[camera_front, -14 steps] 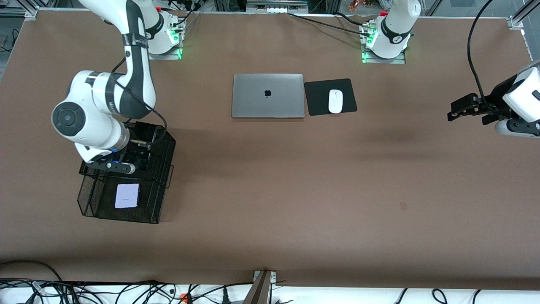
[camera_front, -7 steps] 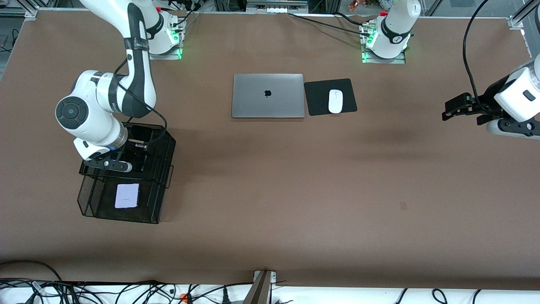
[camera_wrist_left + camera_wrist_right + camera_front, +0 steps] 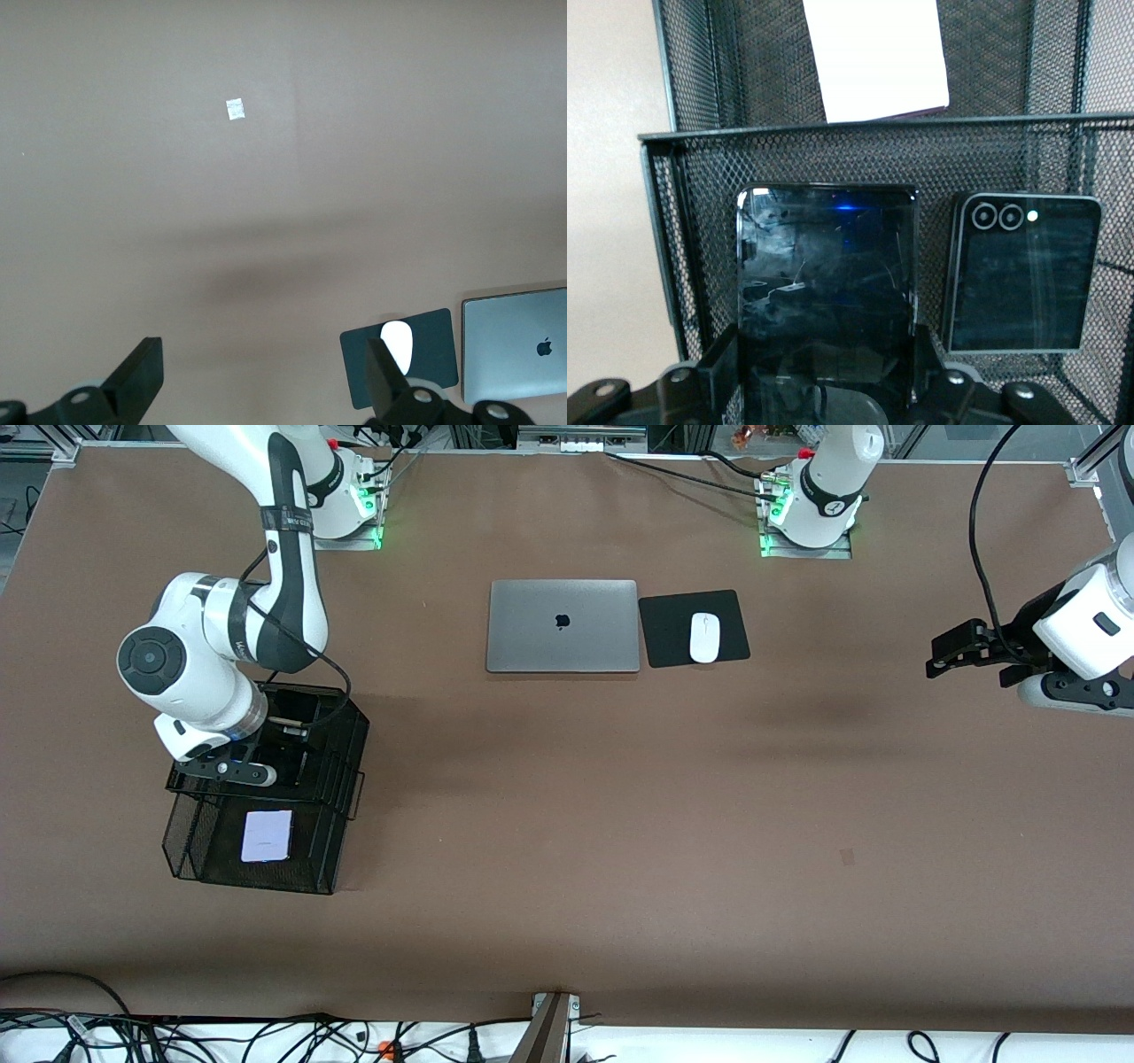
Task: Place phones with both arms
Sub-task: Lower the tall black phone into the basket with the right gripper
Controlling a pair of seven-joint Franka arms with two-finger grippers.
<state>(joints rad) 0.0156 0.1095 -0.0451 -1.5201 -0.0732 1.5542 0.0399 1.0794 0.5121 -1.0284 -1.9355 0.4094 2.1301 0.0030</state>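
**Q:** What could have gone wrong, larger items first?

**A:** The basket was light wire mesh. A push from the right claw against its wall could have shoved it along the table. That claw was clamped across the slab, whose free end reached into the compartment below the claw. A crooked descent could have caught the slab on the mesh divider, and too early a release could have dropped it. The black phone lay just beside the slab in the same compartment, so any drift toward it risked a scrape.

**Q:** And edges and open room?

**A:** Mesh walls closed in on the right claw, so the only free way was upward. The white phone lay one compartment over, nearer the front camera, clear of the claw. The left claw waited spread wide and empty over bare table at its own end. The laptop and mouse were well apart from both claws.
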